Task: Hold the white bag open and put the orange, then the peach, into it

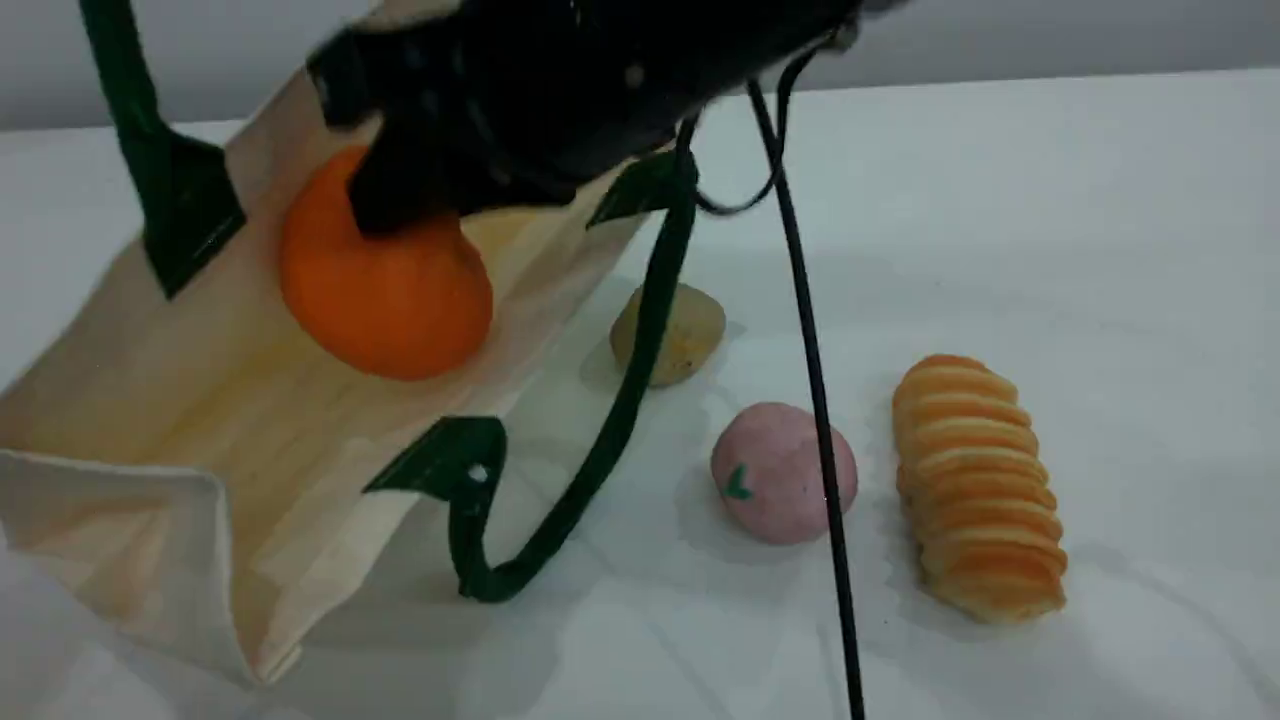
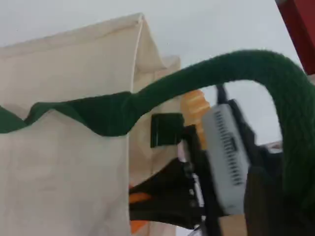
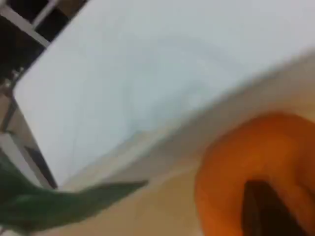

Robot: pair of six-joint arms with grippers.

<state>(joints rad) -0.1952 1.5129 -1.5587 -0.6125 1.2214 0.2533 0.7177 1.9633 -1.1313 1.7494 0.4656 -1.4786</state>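
One bag [image 1: 180, 400], orange [image 1: 385, 300], peach [image 1: 785, 475], potato [image 1: 690, 335], loaf [image 1: 975, 490]

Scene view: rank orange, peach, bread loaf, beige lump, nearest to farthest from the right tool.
1. orange, in the right tool, over the white bag
2. beige lump, beside the bag
3. peach, front centre
4. bread loaf, far right

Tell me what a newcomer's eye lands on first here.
The bright orange, gripped from above by the right hand, hangs in the open mouth of the white bag on the scene view's left. One green strap runs taut up out of the picture. On the table to the right lie the pink peach, a ridged bread loaf and, behind them, a beige lump.
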